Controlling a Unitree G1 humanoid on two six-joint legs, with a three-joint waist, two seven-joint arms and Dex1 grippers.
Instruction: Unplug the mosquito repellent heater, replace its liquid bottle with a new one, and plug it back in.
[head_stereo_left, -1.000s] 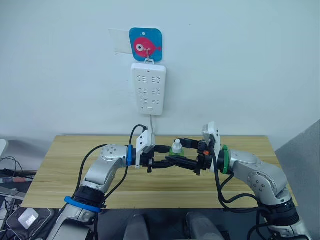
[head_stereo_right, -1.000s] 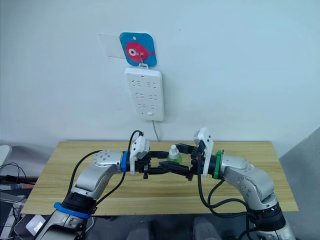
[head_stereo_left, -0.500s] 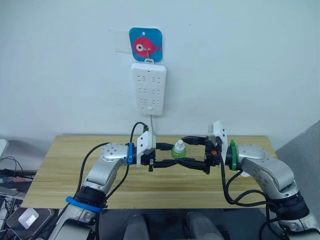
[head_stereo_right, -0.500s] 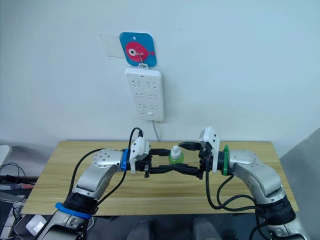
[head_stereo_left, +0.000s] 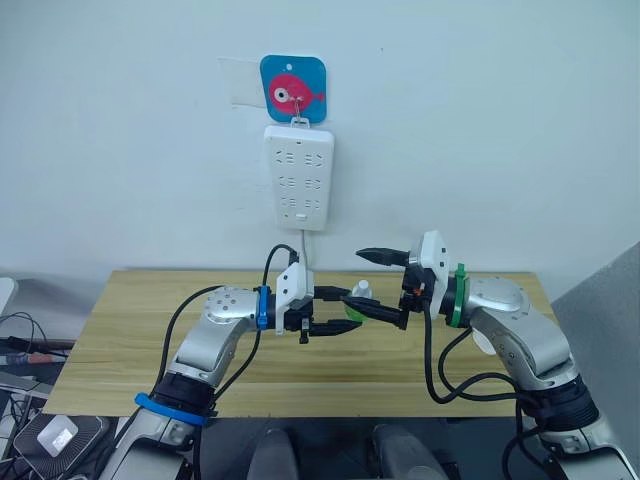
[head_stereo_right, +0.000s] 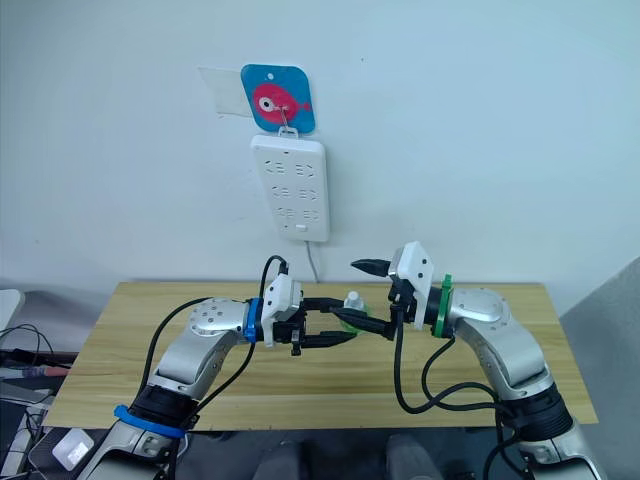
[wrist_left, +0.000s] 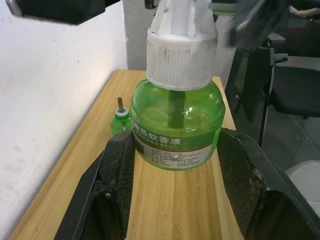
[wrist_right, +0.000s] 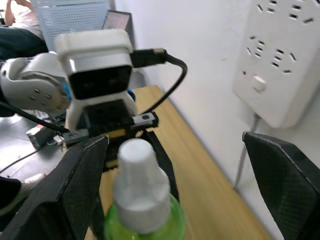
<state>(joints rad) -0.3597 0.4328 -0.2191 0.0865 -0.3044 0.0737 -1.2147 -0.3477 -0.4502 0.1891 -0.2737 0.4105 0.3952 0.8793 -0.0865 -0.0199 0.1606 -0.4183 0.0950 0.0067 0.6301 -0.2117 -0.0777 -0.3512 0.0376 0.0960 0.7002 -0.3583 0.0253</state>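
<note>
A green liquid bottle with a white cap hangs above the wooden table, and my left gripper is shut on its body. In the left wrist view the bottle sits between the two fingers. My right gripper is open wide just right of the bottle, one finger above the cap and one below, touching nothing. A second small green bottle with a brown wick stands on the table near the wall. The heater is hidden.
A white power strip hangs on the wall under a blue fish card, with no plug in its sockets and its cord dropping behind the table. A small white shape peeks from behind my right forearm.
My right gripper has turned and is still wide open. The left gripper keeps the bottle in nearly the same place.
</note>
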